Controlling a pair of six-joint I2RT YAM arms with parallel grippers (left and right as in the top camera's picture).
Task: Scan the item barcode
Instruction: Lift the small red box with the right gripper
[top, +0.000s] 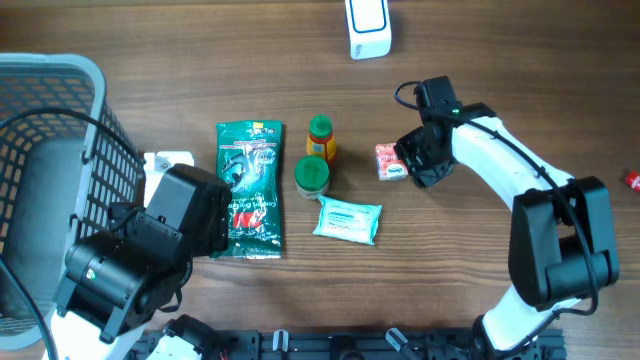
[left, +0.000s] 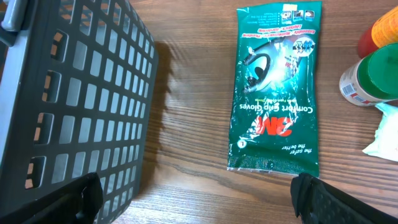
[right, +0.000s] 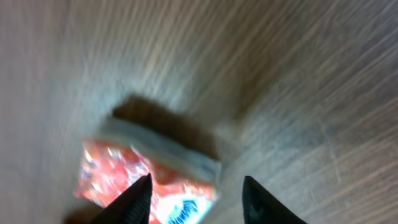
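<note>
A small red and white packet (top: 389, 160) lies flat on the wooden table right of centre; in the right wrist view the packet (right: 124, 171) is blurred. My right gripper (top: 410, 165) hangs just over its right end, open (right: 196, 183). One fingertip overlaps the packet's edge and the other is over bare wood. A white scanner-like device (top: 368, 27) stands at the far edge. My left gripper (left: 196, 196) is wide open and empty, high over the table between the basket and a green glove pack.
A grey mesh basket (top: 50, 110) fills the left side. A green 3M glove pack (top: 250, 188), an orange bottle (top: 320, 137), a green-capped jar (top: 312, 176) and a wipes pack (top: 347, 219) lie mid-table. A white box (top: 168, 162) sits by the basket.
</note>
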